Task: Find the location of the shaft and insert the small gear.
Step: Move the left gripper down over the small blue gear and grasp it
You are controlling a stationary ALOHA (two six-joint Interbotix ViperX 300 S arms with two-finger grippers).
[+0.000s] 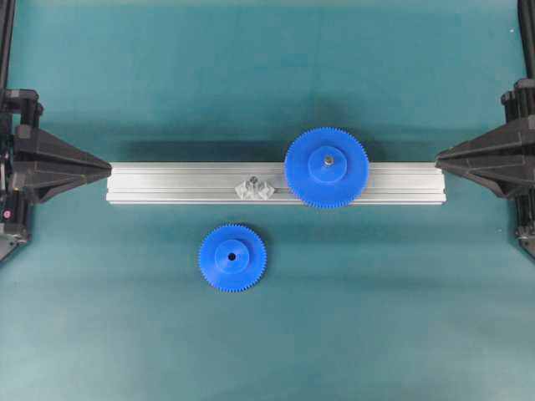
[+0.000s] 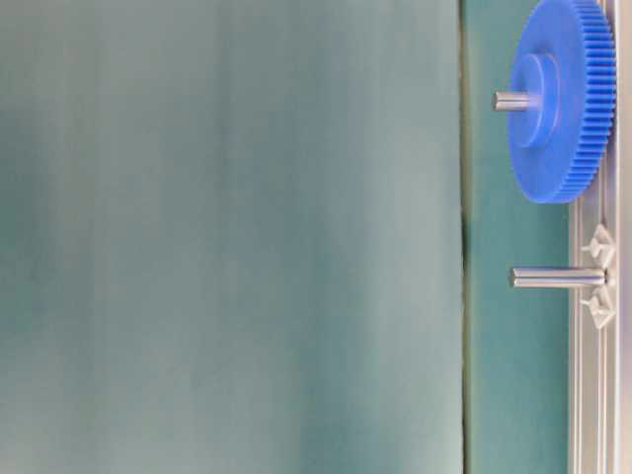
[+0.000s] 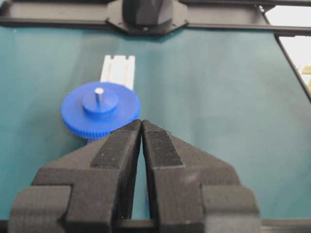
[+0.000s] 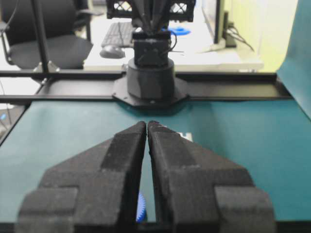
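Note:
The small gear (image 1: 232, 257) is a blue toothed disc with a raised hub and dark centre hole, lying flat on the teal mat in front of the rail. The shaft (image 1: 250, 180) is a thin grey pin rising from a silvery faceted bracket on the aluminium rail (image 1: 167, 184); it also shows in the table-level view (image 2: 556, 277). My left gripper (image 1: 107, 167) is shut and empty at the rail's left end, also seen in its wrist view (image 3: 141, 121). My right gripper (image 1: 439, 160) is shut and empty at the rail's right end, also seen in its wrist view (image 4: 146, 123).
A larger blue gear (image 1: 326, 167) sits on its own pin on the rail, right of the shaft; it also shows in the table-level view (image 2: 558, 99) and the left wrist view (image 3: 100, 109). Black frame bars run along both sides of the mat.

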